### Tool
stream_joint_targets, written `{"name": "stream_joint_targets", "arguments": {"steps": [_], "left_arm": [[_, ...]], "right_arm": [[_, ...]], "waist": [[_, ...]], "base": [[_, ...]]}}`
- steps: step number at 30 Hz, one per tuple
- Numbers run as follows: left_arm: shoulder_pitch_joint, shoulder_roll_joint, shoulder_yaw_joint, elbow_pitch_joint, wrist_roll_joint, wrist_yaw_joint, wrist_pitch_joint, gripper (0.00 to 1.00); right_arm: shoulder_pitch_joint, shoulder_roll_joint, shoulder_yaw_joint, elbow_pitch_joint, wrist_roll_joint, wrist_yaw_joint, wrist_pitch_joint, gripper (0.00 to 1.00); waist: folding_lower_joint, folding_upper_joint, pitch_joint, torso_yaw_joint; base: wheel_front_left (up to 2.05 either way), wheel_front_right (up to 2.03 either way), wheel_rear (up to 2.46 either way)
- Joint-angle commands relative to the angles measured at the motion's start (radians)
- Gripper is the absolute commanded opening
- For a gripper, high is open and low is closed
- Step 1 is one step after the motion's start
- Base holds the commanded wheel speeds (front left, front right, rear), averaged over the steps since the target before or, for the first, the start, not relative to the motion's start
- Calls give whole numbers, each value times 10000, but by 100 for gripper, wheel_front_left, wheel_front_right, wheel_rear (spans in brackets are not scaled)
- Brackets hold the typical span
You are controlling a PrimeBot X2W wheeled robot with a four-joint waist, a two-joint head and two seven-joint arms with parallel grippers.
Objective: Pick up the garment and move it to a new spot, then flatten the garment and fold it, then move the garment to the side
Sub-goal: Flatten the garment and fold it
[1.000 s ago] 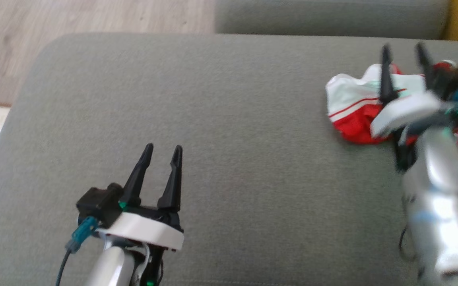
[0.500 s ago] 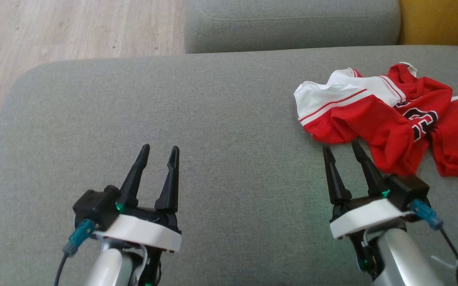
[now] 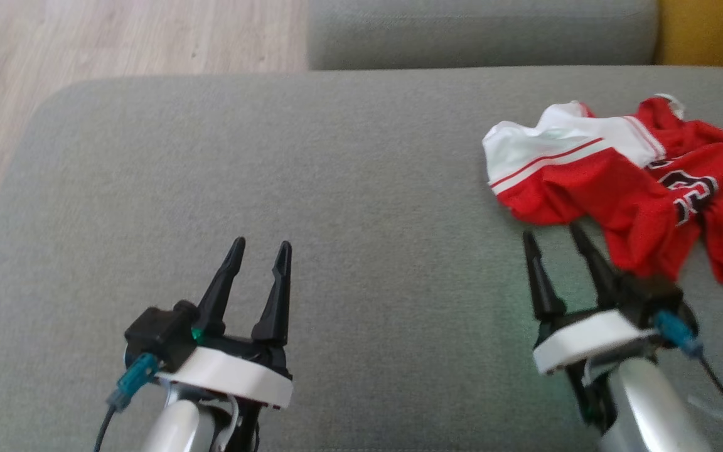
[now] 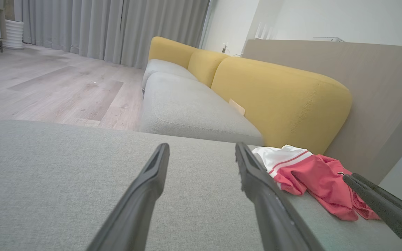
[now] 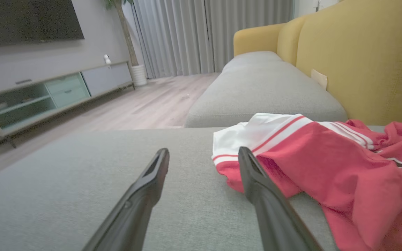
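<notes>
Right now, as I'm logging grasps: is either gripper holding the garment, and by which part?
Nothing is held. The left gripper and right gripper are open and empty; the garment lies crumpled on the cushion.

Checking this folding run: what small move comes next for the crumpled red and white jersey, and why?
Probably ease the right gripper forward onto the crumpled red and white jersey: its jaws stand open just short of the nearest red fold; the left gripper sits far off.

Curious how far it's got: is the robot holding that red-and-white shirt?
No, the left gripper and right gripper are both open and empty; the garment lies crumpled on the cushion.
</notes>
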Motion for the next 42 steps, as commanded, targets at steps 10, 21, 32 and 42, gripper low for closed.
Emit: {"name": "stream_joint_targets", "arguments": {"steps": [10,21,32,42], "left_arm": [[-864,16,-93,-162,-98,-38,-53,100],[-1051,16,-205,-164,-223,19,-53,100],[-1230,16,-329,-142,-276,51,-53,100],[-1273,16,-304,-126,-332,133,-53,100]], "right_arm": [[-3157,-438,-2039,1469,-2429,-9,1172,100],[-5116,-1995,-2057,4333,-3736,-9,2132,100],[-6542,-2613,-817,6629,-3309,-9,2456,100],[-7147,-2153,943,7133,-850,-9,1495,0]], "waist": [[0,0,823,1079],[0,0,1181,1478],[0,0,1485,1513],[0,0,1420,1258]], "base": [[0,0,0],[0,0,0],[0,0,0],[0,0,0]]}}
